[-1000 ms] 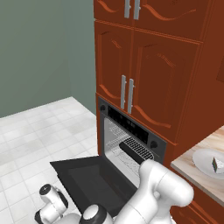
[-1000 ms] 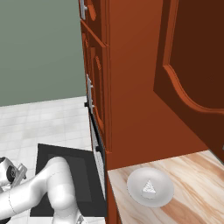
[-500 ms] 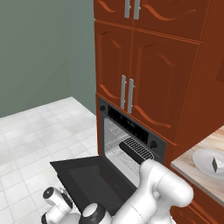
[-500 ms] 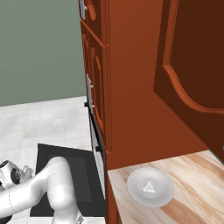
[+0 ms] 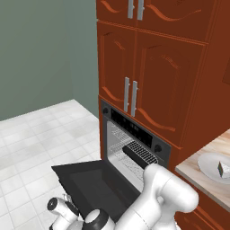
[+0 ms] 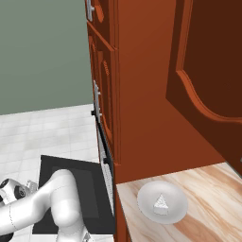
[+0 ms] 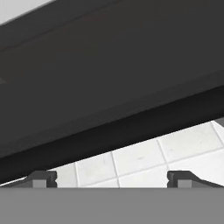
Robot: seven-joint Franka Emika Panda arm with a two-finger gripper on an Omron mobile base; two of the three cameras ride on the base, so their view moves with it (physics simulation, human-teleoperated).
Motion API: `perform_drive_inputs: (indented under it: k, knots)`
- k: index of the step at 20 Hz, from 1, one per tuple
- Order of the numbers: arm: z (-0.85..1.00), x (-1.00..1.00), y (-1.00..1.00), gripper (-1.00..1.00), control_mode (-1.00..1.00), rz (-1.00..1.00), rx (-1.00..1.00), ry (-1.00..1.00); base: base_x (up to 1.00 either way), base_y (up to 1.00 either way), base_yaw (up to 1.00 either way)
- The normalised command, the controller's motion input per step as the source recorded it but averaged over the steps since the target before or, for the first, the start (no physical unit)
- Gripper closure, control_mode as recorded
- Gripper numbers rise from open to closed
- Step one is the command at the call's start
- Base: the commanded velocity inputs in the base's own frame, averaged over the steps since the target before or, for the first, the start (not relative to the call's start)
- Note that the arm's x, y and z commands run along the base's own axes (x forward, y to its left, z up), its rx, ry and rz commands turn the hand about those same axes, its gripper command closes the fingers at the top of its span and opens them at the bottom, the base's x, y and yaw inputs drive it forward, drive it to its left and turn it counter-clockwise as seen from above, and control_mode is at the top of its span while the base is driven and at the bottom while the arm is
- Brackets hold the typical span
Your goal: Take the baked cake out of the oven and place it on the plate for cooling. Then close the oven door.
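Note:
The black oven (image 5: pixel 134 134) stands open, its oven door (image 5: pixel 99 184) folded partly down at a slant over the floor. The baked cake (image 5: pixel 222 169), a small wedge, lies on the white plate (image 5: pixel 207 162) on the counter at the right; from the right base view the cake (image 6: pixel 161 202) sits in the middle of the plate (image 6: pixel 144 208). My gripper (image 5: pixel 68 202) is low at the door's front left corner, also seen at gripper (image 6: pixel 31 185). In the hand view the gripper (image 7: pixel 112 178) is open, holding nothing, and the oven door's (image 7: pixel 109 87) dark face stretches ahead of it.
A flat black tray (image 5: pixel 140 153) lies on the wire rack inside the oven. Red-brown cabinets (image 5: pixel 148 67) frame the oven, and one upper cabinet door (image 6: pixel 208 71) is closed above the wooden counter (image 6: pixel 208 189). White floor tiles (image 5: pixel 31 143) spread to the left.
The hand has crept a little closer to the door's front edge. The gripper stays open. Cake, plate and door have not moved.

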Motion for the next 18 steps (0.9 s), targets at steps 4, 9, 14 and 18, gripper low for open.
perform_drive_inputs:
  k: [4,9,14,18]
  knots:
    - [-0.31,0.15,0.00,-1.00,-1.00,0.00,-0.13,-0.09,0.00,0.00,0.00]
    - [-0.34,0.13,0.00,-1.00,-1.00,0.00,-0.11,-0.09,0.00,0.00,0.00]
    - [-0.40,0.13,-0.02,-1.00,-1.00,0.00,-0.10,-0.03,0.00,0.00,0.00]
    - [-0.42,0.15,-0.10,-1.00,-1.00,0.00,-0.10,-0.02,0.00,0.00,0.00]
